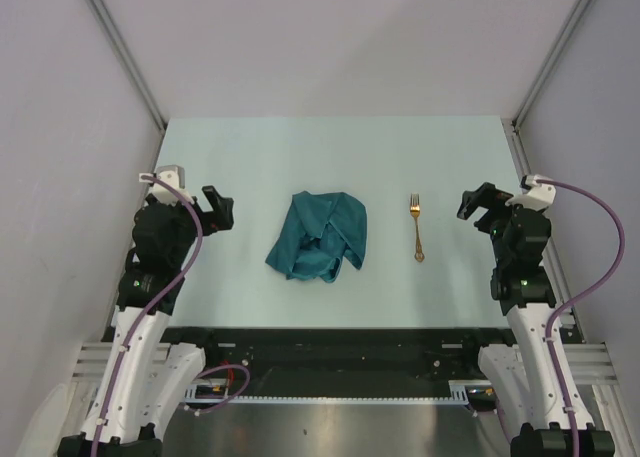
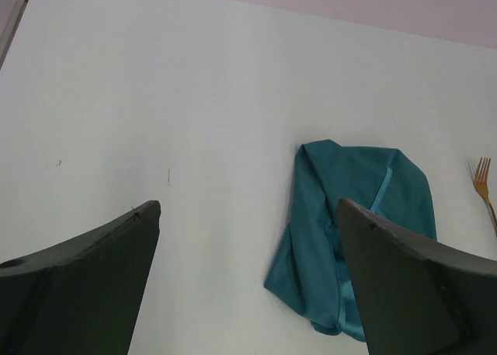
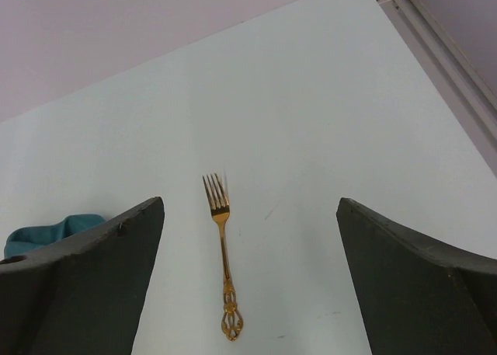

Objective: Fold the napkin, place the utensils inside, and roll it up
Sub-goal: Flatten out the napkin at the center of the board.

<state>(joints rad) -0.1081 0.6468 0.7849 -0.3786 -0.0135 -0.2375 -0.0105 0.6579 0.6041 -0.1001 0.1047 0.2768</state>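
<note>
the napkin (image 1: 320, 235), crumpled mid surface (image 1: 250, 157) with the fork (image 1: 416, 227) apart on its right, looks limp and light, best pinched at a loose corner; both arms' jaws gape wide, empty.

We see the napkin (image 1: 320, 236) lying on the table (image 1: 260, 157) near the middle. The fork (image 1: 416, 227) lies on the table to its right, apart from it, with its prongs pointing to the far side. Our left gripper (image 1: 220, 210) is off to the left of the napkin and our right gripper (image 1: 477, 204) is off to the right of the fork, so both things lie between them, touching neither.
</note>
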